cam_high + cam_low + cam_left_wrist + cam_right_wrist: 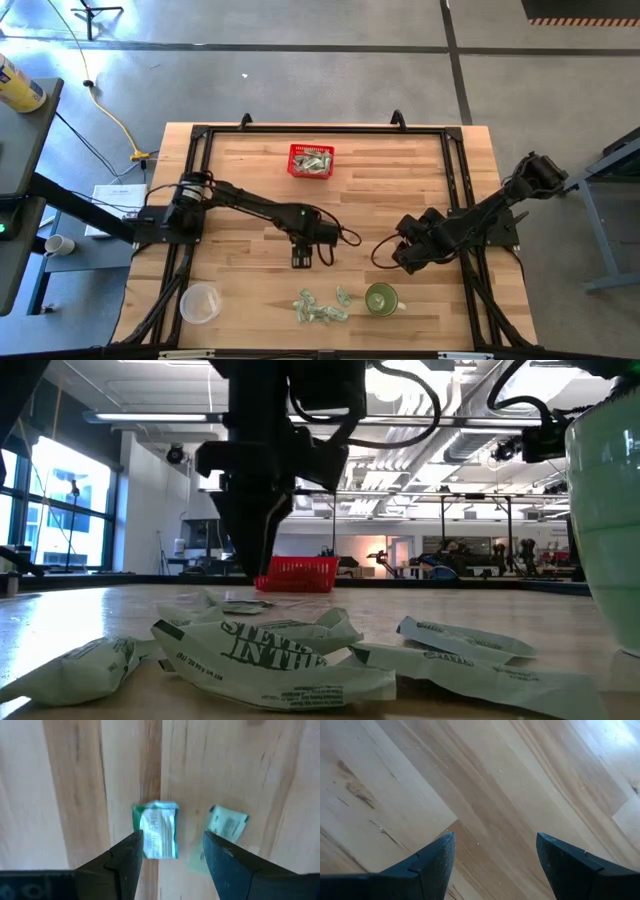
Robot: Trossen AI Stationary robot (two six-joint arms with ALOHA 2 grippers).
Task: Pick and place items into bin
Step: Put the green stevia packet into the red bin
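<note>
I see the crumpled pale green-and-white paper-like pieces (pixel 321 306) lying in a loose cluster near the front edge of the pale butcher-block wooden table (pixel 240 180). In the low view they fill the foreground as creased, printed wrappers (pixel 262 657), though the lettering is too folded for me to read in full. Through the left wrist camera I make out two of them below the fingers, one squarish and green-edged (pixel 156 830), the other blurred and half cut off by a finger (pixel 226 825). More of the same pieces sit inside the small rectangular bright red mesh basket (pixel 311 160) near the table's far edge; I cannot count them.

My left gripper (pixel 303 259) hangs over the middle of the table, between the basket and the cluster, its dark fingers (pixel 125 865) spread apart and holding nothing; a wrapper on the wood shows between them. In the low view its body blocks part of the basket.

My right gripper (pixel 403 259) sits above bare wood just beyond the round green cup (pixel 380 298), fingers wide apart and empty. That cup is cut off at the low view's right edge. A clear plastic cup (pixel 200 303) stands at the front left.
</note>
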